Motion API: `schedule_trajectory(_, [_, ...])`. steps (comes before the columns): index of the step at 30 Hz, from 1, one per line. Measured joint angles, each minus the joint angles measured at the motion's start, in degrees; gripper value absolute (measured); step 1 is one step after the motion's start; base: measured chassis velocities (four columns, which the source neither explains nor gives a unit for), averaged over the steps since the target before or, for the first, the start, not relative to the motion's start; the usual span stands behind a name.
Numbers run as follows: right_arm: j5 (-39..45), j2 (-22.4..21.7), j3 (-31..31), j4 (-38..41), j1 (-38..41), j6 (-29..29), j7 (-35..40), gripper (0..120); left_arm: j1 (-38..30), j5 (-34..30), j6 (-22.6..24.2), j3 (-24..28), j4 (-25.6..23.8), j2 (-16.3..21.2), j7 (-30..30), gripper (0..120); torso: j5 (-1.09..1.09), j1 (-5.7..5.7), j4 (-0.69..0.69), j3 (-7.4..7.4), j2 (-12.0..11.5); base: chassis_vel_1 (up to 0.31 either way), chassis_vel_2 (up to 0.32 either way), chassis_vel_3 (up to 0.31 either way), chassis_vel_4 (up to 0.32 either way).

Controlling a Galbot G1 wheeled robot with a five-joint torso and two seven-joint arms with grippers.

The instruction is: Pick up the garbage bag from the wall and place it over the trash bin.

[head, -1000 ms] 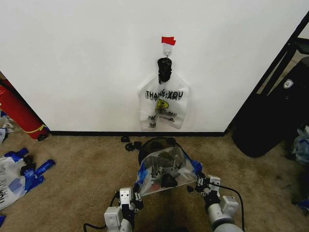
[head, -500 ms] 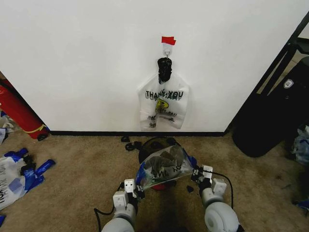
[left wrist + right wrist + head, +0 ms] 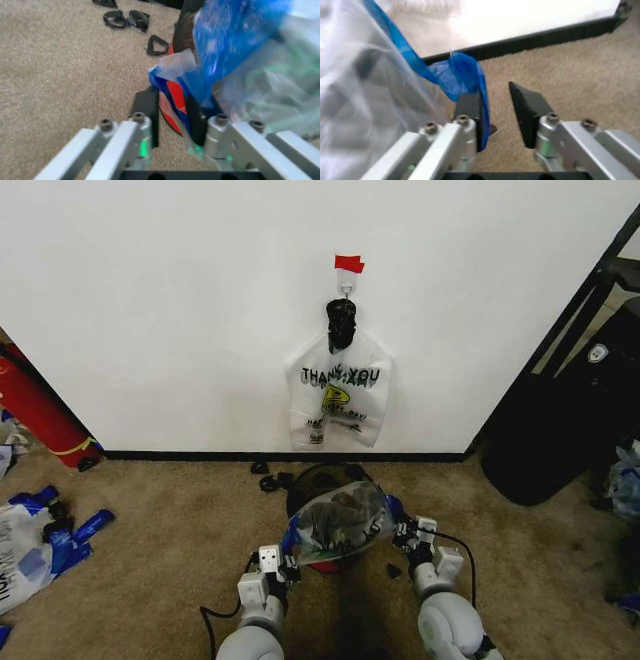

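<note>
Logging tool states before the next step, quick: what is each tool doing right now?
Left tool: open, garbage bag edge draped between its fingers.
Right tool: open, blue handle lying against one finger.

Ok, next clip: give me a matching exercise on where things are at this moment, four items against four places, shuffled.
Items:
1. garbage bag
2. "THANK YOU" bag
3. red tape
4. trash bin

Places:
A. stuck on the wall just above the hook
B. hanging from the hook, against the wall
C. standing on the carpet near the baseboard
D. stretched over the bin's top, between the left gripper and the right gripper

Pairs: 1-D, 2-B, 3-A, 4-C
</note>
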Motion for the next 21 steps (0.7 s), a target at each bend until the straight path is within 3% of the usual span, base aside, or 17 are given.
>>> schedule_trajectory(10, [-2.5,-0.6,2.1,4.7,-6.7,5.5,-0.8,58,10.7,6.0,-0.7,-1.8,-8.1,1.9,2.6,57,0.0,0.0,0.0,-0.01,0.0,0.0,0.0,0.0,0.0])
schedule_trajectory(12, [-4.0,-0.6,2.8,6.0,-9.0,8.3,-1.4,70,13.7,10.7,-3.0,-3.0,-9.7,2.0,4.6,69,0.0,0.0,0.01,-0.01,0.0,0.0,0.0,0.0,0.0])
schedule_trajectory(14, [-4.6,-0.6,2.9,6.4,-9.8,9.2,-1.7,75,14.3,11.7,-3.7,-3.4,-10.0,2.0,4.9,71,0.0,0.0,0.0,-0.01,0.0,0.0,0.0,0.0,0.0])
schedule_trajectory(19, [-5.6,-0.5,3.6,8.1,-12.1,12.7,-2.6,97,16.5,13.8,-6.6,-5.1,-12.3,2.5,6.1,95,0.0,0.0,0.0,-0.01,0.0,0.0,0.0,0.0,0.0])
schedule_trajectory(21, [-5.6,-0.4,3.7,8.3,-12.2,13.0,-2.7,97,16.7,14.0,-7.0,-5.3,-12.5,2.6,6.2,97,0.0,0.0,0.0,-0.01,0.0,0.0,0.0,0.0,0.0])
